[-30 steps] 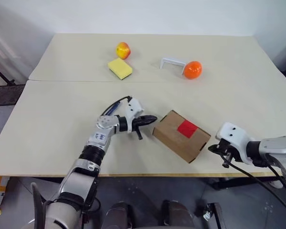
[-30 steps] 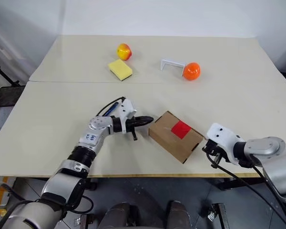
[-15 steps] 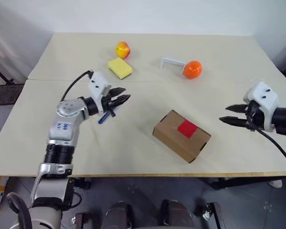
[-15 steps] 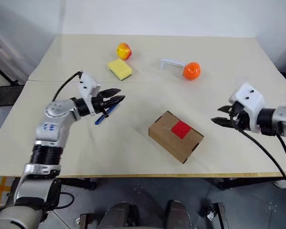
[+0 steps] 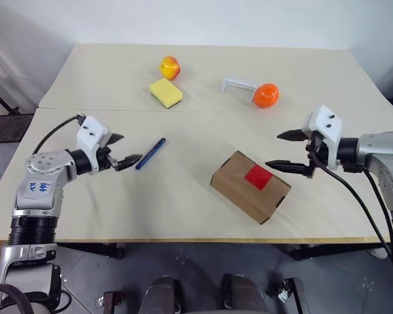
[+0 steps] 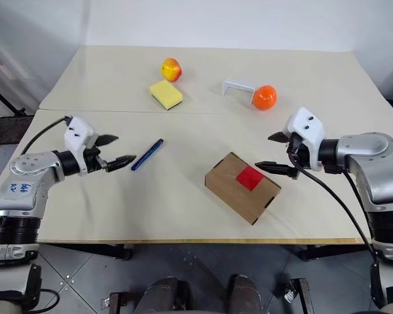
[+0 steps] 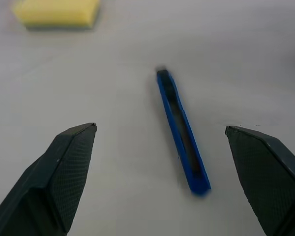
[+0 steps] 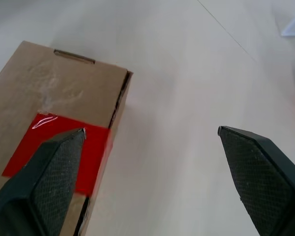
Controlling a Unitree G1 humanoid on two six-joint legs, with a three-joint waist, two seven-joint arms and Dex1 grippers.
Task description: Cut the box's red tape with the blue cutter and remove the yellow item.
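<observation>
The box [image 5: 239, 191], a brown carton with the red tape [image 5: 257, 175] on its top, lies on the table right of centre. The blue cutter [image 5: 150, 154] lies flat on the table to the box's left, touched by nothing. My left gripper [image 5: 126, 149] is open just left of the cutter and points at it. The left wrist view shows the cutter [image 7: 182, 132] lying ahead between the spread fingers. My right gripper [image 5: 276, 150] is open at the box's right end, slightly above it. The red tape [image 8: 54, 147] sits under one finger in the right wrist view. The yellow item is in view.
A yellow sponge [image 5: 166, 93], a yellow-red apple [image 5: 169, 67], a white bracket [image 5: 239, 85] and an orange ball [image 5: 265, 95] lie at the back of the table. The table's front edge [image 5: 183, 239] runs just below the box.
Both grippers have gone from shut to open. My left arm swung left, away from the box to the cutter's far side. My right arm rose and came in to the box's right end.
</observation>
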